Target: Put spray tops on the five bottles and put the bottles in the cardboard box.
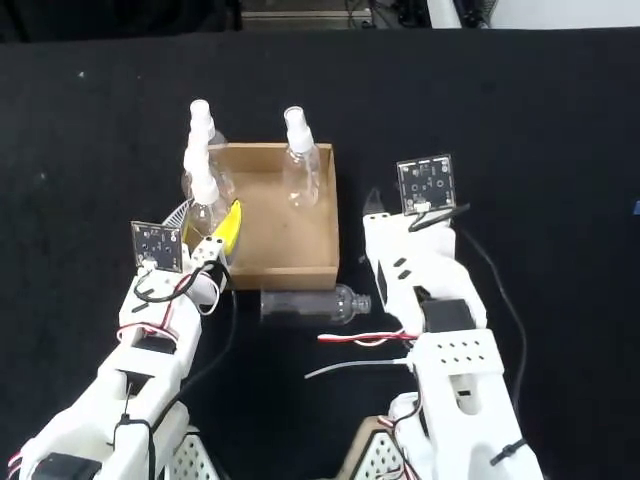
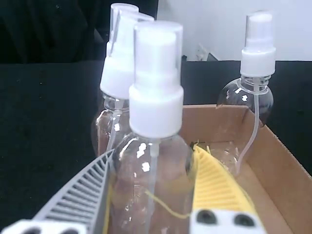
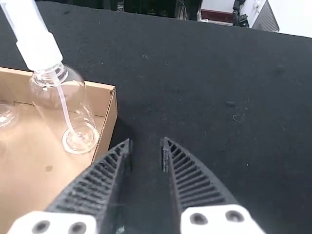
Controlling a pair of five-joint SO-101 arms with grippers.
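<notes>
Left claw (image 2: 153,155) clamped on clear plastic bottle with white spray top (image 2: 155,122), held upright at left wall of brown cardboard box (image 1: 290,275). Right claw (image 3: 145,144) slightly parted, empty, over black table (image 1: 520,150) beside box. Open-necked clear bottle (image 1: 310,305) lies just before box.

Overhead camera plus two wrist cameras
The high view is looking down over the table (image 1: 520,120); the left wrist view is closely facing the cardboard box (image 1: 290,276), the right one mostly the black table.
</notes>
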